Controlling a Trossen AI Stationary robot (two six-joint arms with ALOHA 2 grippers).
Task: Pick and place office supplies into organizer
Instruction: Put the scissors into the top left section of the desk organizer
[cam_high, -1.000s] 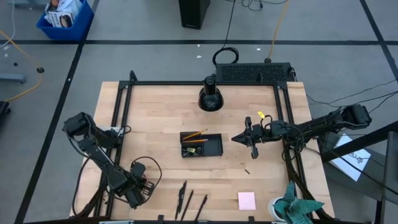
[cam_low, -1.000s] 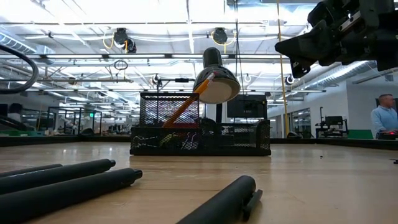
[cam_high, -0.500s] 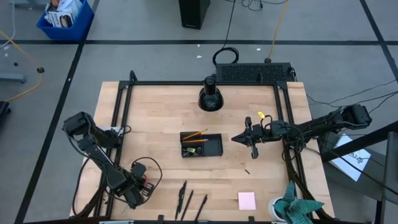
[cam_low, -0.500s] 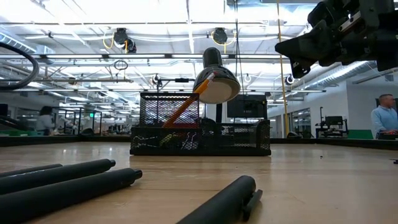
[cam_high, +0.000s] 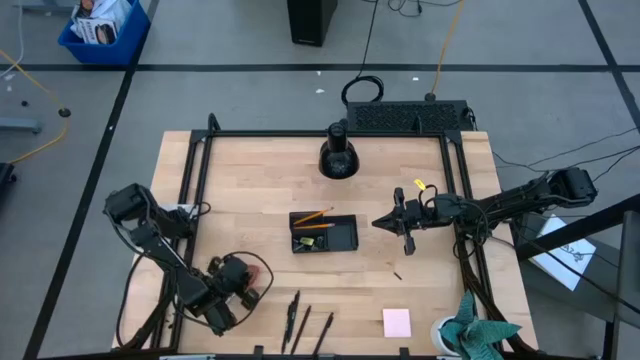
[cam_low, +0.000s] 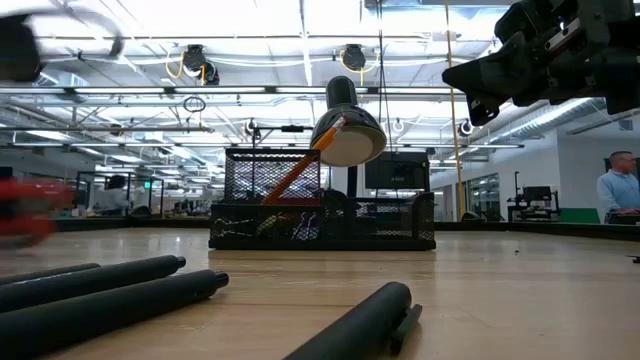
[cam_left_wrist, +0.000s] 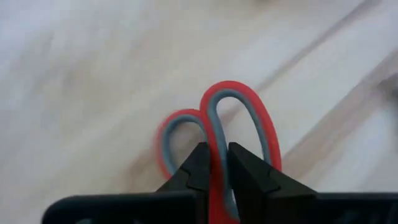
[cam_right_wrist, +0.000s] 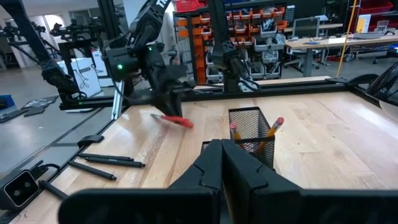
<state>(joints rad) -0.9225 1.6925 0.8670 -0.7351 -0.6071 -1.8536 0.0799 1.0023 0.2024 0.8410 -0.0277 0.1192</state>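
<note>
Red-handled scissors (cam_left_wrist: 244, 115) are in my left gripper (cam_left_wrist: 214, 158), which is shut on them near the table's front left (cam_high: 240, 282). The right wrist view shows the scissors (cam_right_wrist: 174, 120) off the wood. The black mesh organizer (cam_high: 323, 232) stands mid-table with orange pencils (cam_high: 314, 216) leaning in it. Three dark pens (cam_high: 300, 320) lie at the near edge. A pink sticky-note pad (cam_high: 397, 322) lies at the front right. My right gripper (cam_high: 382, 222) hovers shut to the right of the organizer. My left gripper pinches the scissors' handle between its two fingers at the place where the two loops meet (cam_left_wrist: 216, 177). Both red loops stick out past the fingertips. The fingers slant downward. The blades stick out to the left of the red handles in the right wrist view. The scissors look lifted clear of the table.
A round black lamp dome (cam_high: 339, 158) stands behind the organizer. A small yellow tag sits on the right arm's cable, a tiny dark item (cam_high: 397, 274) in front of the right gripper. A teal-green cloth (cam_high: 480, 335) sits at the front right corner.
My left gripper has rolled about its wrist and shifted a little toward the table's right. The scissors have turned with it: their red handles now show beside the gripper in the high view and as a red blur at the left of the low view.
</note>
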